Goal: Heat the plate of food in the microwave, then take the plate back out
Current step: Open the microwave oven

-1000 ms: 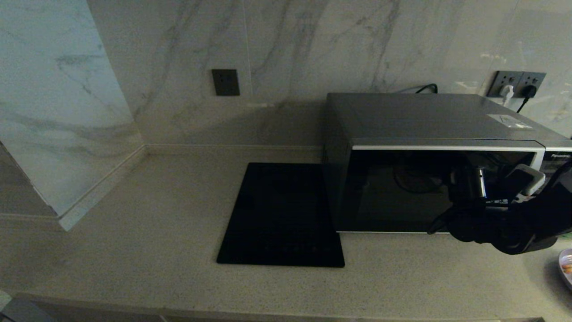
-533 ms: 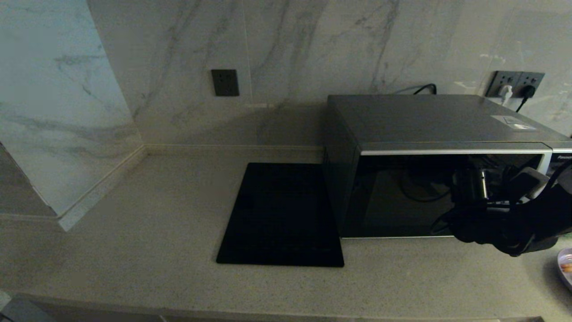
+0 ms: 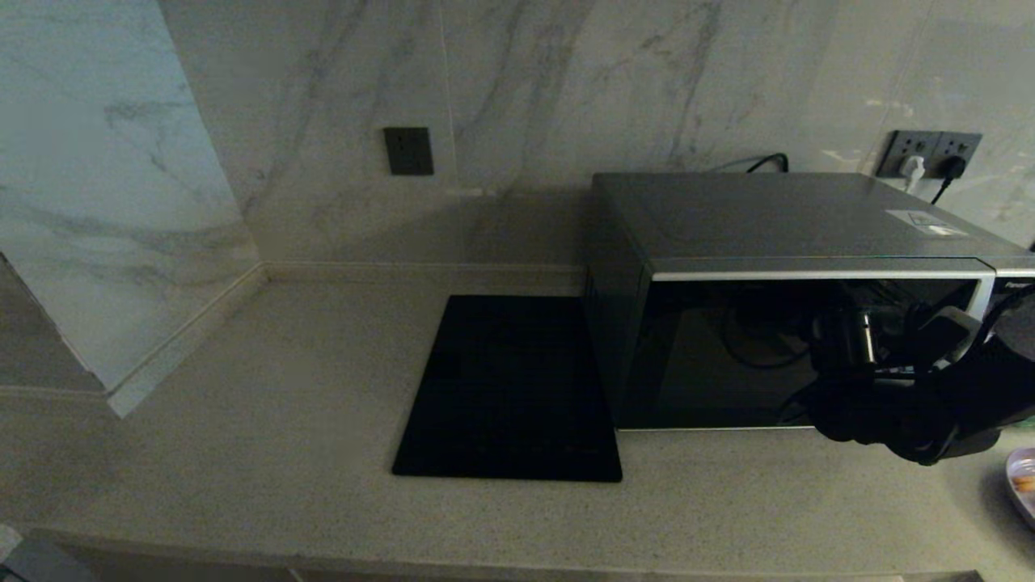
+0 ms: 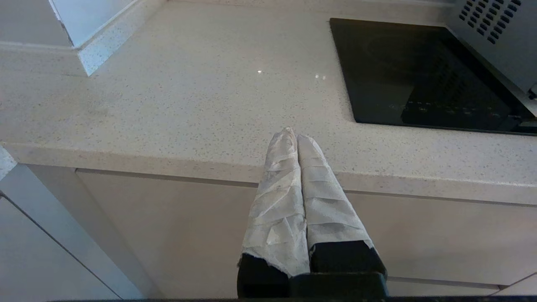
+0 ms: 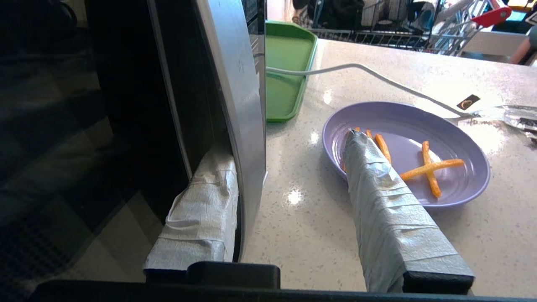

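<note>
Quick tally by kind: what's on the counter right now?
Microwave: 1
Plate of food: 1
Green tray: 1
Black slab: 1
White cable: 1
Total: 5

A silver-grey microwave [image 3: 776, 218] with a black glass door is seen beside a flat black slab [image 3: 509, 388] on a pale speckled counter [image 3: 242, 404] — white marble with grey veining is shown on the wall [image 3: 566, 89]. A lilac plate [image 5: 457, 138] with orange strips is seen near a green tray [image 5: 289, 71]; the fingers [image 5: 386, 209] are wrapped in white tape.
</note>
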Controlling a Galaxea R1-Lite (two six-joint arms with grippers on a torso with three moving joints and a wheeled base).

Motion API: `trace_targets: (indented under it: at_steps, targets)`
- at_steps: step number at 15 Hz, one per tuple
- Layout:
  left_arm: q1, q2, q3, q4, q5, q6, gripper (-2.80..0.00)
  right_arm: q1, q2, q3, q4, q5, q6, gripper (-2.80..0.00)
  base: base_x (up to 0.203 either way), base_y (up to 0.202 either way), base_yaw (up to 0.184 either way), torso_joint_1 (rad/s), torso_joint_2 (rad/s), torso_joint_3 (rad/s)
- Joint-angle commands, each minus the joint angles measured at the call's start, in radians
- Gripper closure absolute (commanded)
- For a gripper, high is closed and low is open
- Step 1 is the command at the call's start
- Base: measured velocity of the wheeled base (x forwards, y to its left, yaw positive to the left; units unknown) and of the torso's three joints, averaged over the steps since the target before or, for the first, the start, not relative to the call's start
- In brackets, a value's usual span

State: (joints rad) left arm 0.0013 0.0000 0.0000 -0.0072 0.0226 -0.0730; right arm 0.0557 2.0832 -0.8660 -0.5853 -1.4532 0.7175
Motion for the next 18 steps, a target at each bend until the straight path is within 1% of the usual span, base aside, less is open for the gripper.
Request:
trace_targets:
  at_steps: [1, 4, 7, 12, 15, 18]
  targets:
    - [0.000, 0.001, 0.000, 0.000, 0.000, -0.001, 0.00, -0.004, 0.032, -0.002, 0.002, -0.007, 0.006, 0.00, 0.000, 0.000, 0.000, 0.000, 0.00, 0.000]
    - [0.000, 0.002, 0.000, 0.000, 0.000, -0.001, 0.00, -0.011, 0.054, -0.020, 0.002, -0.011, 0.030, 0.00, 0.000, 0.000, 0.000, 0.000, 0.00, 0.000]
    - [0.000, 0.001, 0.000, 0.000, 0.000, -0.001, 0.00, -0.050, 0.050, -0.022, 0.002, -0.025, 0.036, 0.00, 0.000, 0.000, 0.000, 0.000, 0.00, 0.000]
    - [0.000, 0.001, 0.000, 0.000, 0.000, -0.001, 0.00, -0.083, -0.022, -0.006, 0.004, -0.026, 0.036, 0.00, 0.000, 0.000, 0.000, 0.000, 0.00, 0.000]
    - [0.000, 0.002, 0.000, 0.000, 0.000, -0.001, 0.00, -0.122, -0.069, -0.004, 0.005, -0.026, 0.036, 0.00, 0.000, 0.000, 0.000, 0.000, 0.00, 0.000]
    - [0.000, 0.002, 0.000, 0.000, 0.000, -0.001, 0.00, -0.118, -0.113, -0.001, 0.004, -0.024, 0.036, 0.00, 0.000, 0.000, 0.000, 0.000, 0.00, 0.000]
